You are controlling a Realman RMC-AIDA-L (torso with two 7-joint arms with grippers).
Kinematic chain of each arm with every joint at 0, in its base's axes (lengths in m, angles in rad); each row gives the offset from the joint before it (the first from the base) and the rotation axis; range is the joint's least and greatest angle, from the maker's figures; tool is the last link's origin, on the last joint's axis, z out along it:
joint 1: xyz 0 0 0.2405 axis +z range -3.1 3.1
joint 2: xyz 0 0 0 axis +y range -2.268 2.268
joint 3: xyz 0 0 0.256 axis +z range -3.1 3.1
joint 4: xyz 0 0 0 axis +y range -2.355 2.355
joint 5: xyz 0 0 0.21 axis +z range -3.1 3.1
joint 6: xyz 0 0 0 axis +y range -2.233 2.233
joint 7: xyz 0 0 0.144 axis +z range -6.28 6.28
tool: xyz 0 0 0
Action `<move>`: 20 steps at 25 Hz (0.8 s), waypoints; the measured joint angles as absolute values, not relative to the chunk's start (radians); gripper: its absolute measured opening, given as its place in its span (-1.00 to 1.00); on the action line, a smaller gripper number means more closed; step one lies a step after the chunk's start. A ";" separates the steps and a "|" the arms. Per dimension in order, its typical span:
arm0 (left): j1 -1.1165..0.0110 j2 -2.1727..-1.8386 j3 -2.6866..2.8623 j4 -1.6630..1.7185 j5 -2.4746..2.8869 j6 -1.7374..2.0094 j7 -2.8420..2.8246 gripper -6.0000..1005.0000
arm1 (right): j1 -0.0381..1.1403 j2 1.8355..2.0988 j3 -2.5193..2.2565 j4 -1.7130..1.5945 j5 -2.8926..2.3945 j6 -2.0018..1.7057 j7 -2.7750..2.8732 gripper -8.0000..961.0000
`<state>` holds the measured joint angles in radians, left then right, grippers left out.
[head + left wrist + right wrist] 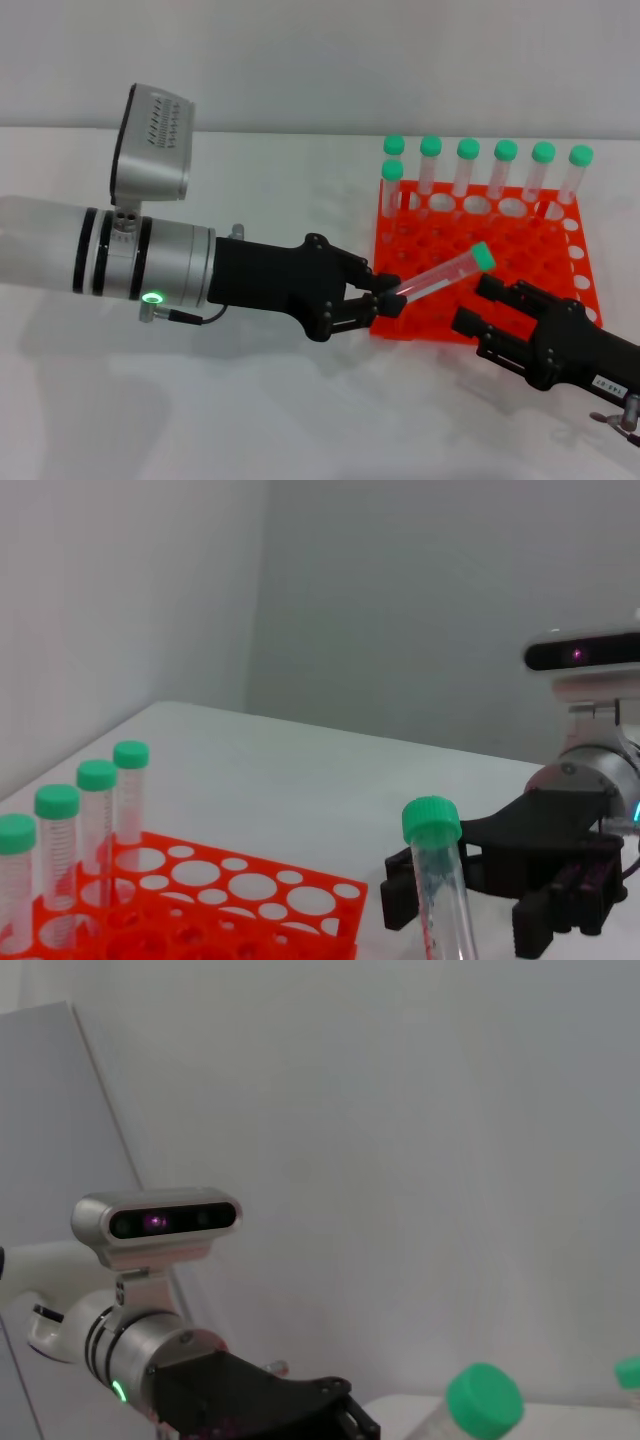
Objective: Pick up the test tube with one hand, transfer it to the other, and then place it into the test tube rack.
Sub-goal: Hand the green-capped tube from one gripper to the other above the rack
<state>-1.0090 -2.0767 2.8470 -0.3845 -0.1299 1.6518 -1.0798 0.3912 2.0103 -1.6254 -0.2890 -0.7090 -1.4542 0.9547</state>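
My left gripper (388, 297), black on the silver-and-white arm, is shut on the lower end of the test tube (440, 276). The tube is tilted in the air over the front of the orange test tube rack (425, 325), with its green cap (483, 257) pointing up and to the right. My right gripper (483, 305), black with a white label, is open just below the capped end and does not touch the tube. The left wrist view shows the tube (440, 890) in front of the right gripper (485, 910). The right wrist view shows the cap (484, 1400).
Several identical green-capped tubes (468, 165) stand upright in the rack's back row, with one more (392, 185) in the left column. The rack's other holes are empty. The rack also shows in the left wrist view (230, 890). The white table (250, 400) extends left and forward.
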 joint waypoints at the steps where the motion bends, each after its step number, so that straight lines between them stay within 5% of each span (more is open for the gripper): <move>1: -1.008 -2.077 2.847 -0.382 -0.129 1.651 -1.076 -0.60 | 0.393 2.011 -1.626 -0.290 -0.708 -1.454 0.959 0.35; 20: -1.002 -2.077 2.847 -0.330 -0.104 1.616 -1.038 -0.60 | 0.407 2.014 -1.626 -0.299 -0.698 -1.461 1.005 0.35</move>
